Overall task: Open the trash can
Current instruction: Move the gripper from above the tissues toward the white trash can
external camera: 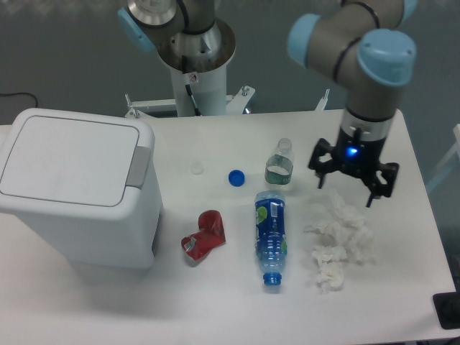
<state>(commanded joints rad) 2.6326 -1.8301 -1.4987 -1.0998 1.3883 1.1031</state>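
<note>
The white tabletop carries everything here. Largest on it is the trash can, a boxy white bin standing at the left side, its flat lid down and a grey push tab on the lid's right edge. The robot arm reaches in from the upper right, and its pincer hangs above the right part of the tabletop, well apart from the trash can, with its black fingers spread open and nothing between them; a small blue light glows on the wrist just above it. Just below the pincer lies a heap of crumpled white tissue. Left of the tissue a plastic bottle with a blue label lies on its side, neck pointing toward the near edge. Beyond it stands a small clear bottle with a green label, upright and uncapped. A crushed red can lies between the trash can and the blue-labelled bottle. A blue cap and a white cap sit near the middle.
</note>
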